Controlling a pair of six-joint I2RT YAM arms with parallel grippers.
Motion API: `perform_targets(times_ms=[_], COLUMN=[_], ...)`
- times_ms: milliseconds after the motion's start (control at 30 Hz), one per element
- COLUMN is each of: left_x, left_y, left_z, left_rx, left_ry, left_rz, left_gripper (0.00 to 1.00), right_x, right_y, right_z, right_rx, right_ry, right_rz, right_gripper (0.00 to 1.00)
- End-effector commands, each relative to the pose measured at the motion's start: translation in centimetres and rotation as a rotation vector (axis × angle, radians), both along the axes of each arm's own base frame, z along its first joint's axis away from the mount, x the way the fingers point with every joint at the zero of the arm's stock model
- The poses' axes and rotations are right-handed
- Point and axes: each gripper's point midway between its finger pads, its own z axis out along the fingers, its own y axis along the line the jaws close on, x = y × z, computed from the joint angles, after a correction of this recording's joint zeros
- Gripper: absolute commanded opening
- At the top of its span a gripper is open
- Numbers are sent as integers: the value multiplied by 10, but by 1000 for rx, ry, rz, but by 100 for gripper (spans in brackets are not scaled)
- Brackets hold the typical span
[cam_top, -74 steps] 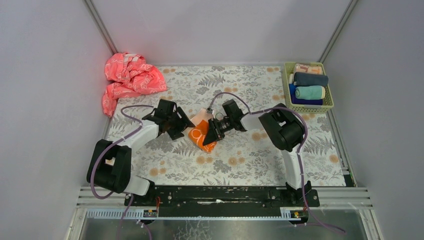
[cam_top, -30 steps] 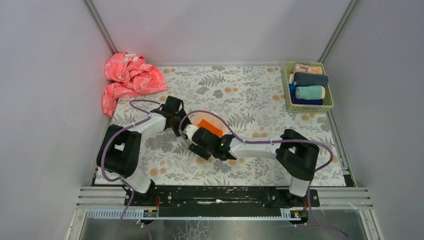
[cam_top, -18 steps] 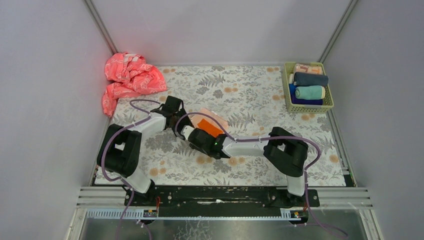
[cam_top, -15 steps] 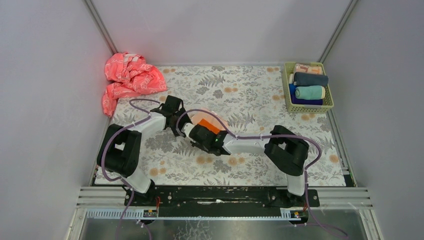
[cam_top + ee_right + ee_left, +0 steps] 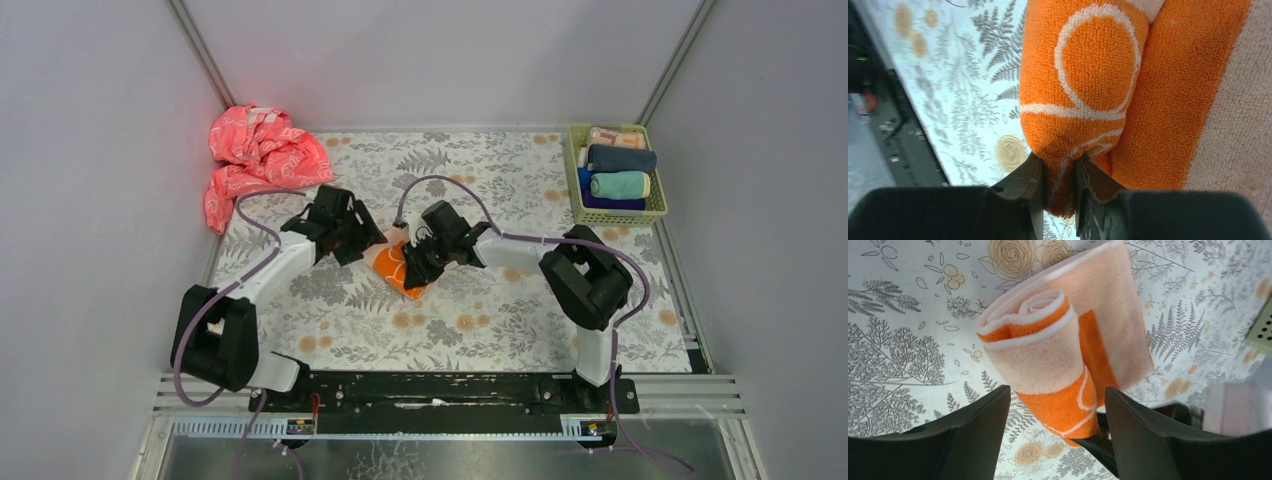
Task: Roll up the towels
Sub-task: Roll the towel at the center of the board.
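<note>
— Well, swung round since a second ago, then? No longer stretched low across the near side of the floral mat (image 5: 480, 320), that right gripper (image 5: 412, 268)?

— Right. Brought in from the right now and clenched on the orange towel (image 5: 397, 270). Seen from the right wrist, fingertips (image 5: 1025, 185) nipping a tuck of orange pile at the roll's end.

— And the left gripper (image 5: 352, 238)?

— Let go. Kept open over the last second and raised a little, to the left of the roll. Jaws spread either side of it in the left wrist view, apparently not pressing.

— Whereabouts for the towel itself?

— Middle of the mat, between the two grippers. Only partly rolled: a fat orange-and-peach coil with a peach flap lying flat beyond it.

— Meaning for the job?

— Probably a handover of the hold, so as to turn the coil further along the flap. Not finished yet. Could slacken if tugged by that one pinched end.

— Anything else about?

— Crumpled pink cloth (image 5: 258, 160) at the far left corner. Rolled towels, a mint-teal towel (image 5: 620, 185) among them, already in the basket (image 5: 615, 217) at the far right.
</note>
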Motion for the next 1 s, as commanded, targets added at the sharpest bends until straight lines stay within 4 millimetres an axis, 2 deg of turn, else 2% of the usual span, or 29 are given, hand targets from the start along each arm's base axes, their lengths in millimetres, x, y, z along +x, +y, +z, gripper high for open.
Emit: perform_targets(times_ms=[0, 167, 300, 500, 600, 667, 767, 967], left_x=[-13, -20, -17, -14, -18, -21, -26, -30], left_y=[10, 5, 1, 6, 10, 13, 15, 19], left_z=[6, -5, -17, -43, -57, -67, -79, -90], left_rx=[3, -26, -32, 22, 51, 73, 92, 127], left_ry=[-4, 24, 48, 97, 131, 153, 185, 221], left_rz=[47, 30, 19, 21, 18, 16, 0, -22], left_gripper=[69, 69, 69, 69, 66, 60, 50, 44], right_x=[-58, -56, -51, -47, -43, -39, -30, -9], right_y=[-7, -11, -15, -20, -23, -27, -30, -38], right_z=[-18, -21, -29, -44, -50, -54, -46, -13], right_rx=[89, 144, 168, 174, 163, 127, 93, 39], right_ry=[455, 593, 664, 733, 752, 728, 644, 408], right_rz=[37, 18, -15, -57, -89, -119, -141, -170], right_gripper=[7, 7, 7, 7, 7, 8, 14, 39])
